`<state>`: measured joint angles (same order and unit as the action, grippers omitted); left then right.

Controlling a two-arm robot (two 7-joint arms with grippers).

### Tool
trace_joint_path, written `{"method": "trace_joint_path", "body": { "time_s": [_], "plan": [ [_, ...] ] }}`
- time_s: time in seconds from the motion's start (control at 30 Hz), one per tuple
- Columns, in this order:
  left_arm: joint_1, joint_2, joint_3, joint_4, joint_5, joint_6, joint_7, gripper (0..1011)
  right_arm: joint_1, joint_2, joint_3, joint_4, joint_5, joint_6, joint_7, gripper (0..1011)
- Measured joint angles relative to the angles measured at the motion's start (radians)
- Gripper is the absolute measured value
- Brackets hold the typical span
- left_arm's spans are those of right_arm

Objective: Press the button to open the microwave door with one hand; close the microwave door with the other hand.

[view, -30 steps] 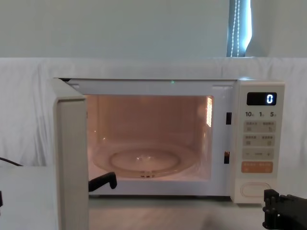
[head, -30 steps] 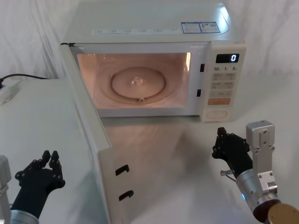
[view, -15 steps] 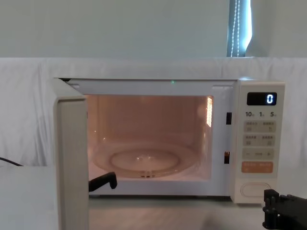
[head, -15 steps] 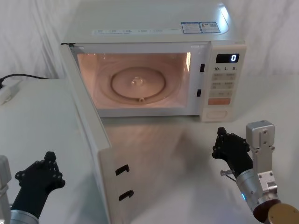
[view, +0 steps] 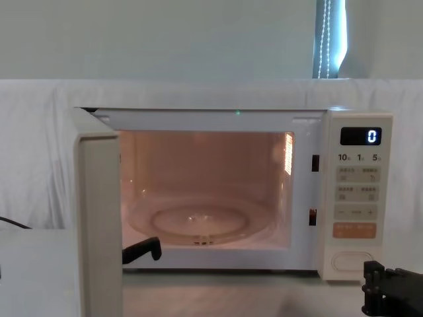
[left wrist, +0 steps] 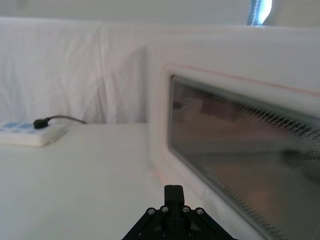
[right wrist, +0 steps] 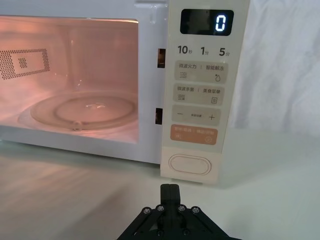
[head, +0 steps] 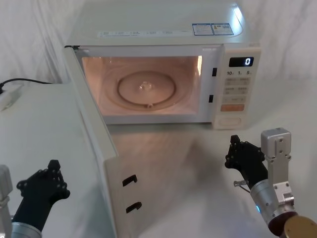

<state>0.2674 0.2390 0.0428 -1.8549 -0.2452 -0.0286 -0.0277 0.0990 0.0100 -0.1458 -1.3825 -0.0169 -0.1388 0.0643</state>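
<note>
Microwave door [head: 91, 144] open, display [right wrist: 206, 22] reads "0"

likely lab — white-draped backdrop [view: 198, 39]

Cream microwave door [head: 94, 144] wide open
</note>
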Motion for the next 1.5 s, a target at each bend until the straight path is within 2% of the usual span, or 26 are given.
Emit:
{"method": "trace_joint_path", "body": {
  "time_s": [0.17, 0.37, 0.53, 0.8, 1.5],
  "plan": [
    [-0.005, -0.007, 0.002, -0.015, 0.010, -0.008, -0.023, 0, 0.000, 0.000, 0.000, 0.000, 0.000, 0.000, 0.000, 0],
    [-0.035, -0.021, 0.001, -0.023, 0.002, 0.015, -0.052, 0, 0.000, 0.000, 0.000, 0.000, 0.000, 0.000, 0.000, 0],
    [-0.084, -0.037, -0.001, -0.013, -0.001, 0.032, -0.074, 0, 0.000, 0.000, 0.000, 0.000, 0.000, 0.000, 0.000, 0],
    [-0.133, -0.047, 0.004, -0.002, 0.013, 0.035, -0.095, 0, 0.000, 0.000, 0.000, 0.000, 0.000, 0.000, 0.000, 0],
    [-0.162, -0.044, 0.014, -0.029, 0.028, 0.014, -0.134, 0, 0.000, 0.000, 0.000, 0.000, 0.000, 0.000, 0.000, 0]
  ]
}}
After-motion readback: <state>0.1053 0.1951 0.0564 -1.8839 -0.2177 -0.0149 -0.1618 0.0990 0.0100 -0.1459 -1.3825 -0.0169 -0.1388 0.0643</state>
